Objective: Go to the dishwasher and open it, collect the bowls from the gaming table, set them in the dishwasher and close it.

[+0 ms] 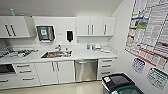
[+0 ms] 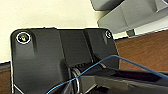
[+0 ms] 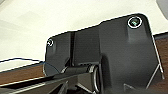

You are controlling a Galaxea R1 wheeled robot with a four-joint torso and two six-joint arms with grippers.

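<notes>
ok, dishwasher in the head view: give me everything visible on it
The dishwasher is a built-in under-counter unit with a brushed steel front that looks shut, flush with the cabinet run. A horizontal bar handle runs near its top edge. It sits under the white countertop, right of the sink, between white double doors on its left and a drawer stack on its right. Nothing touches its front.

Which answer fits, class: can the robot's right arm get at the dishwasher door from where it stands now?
Probably not yet. The dishwasher sits shut under the counter across open floor, well ahead of the robot. Nothing blocks the way, but it looks too far off.
</notes>
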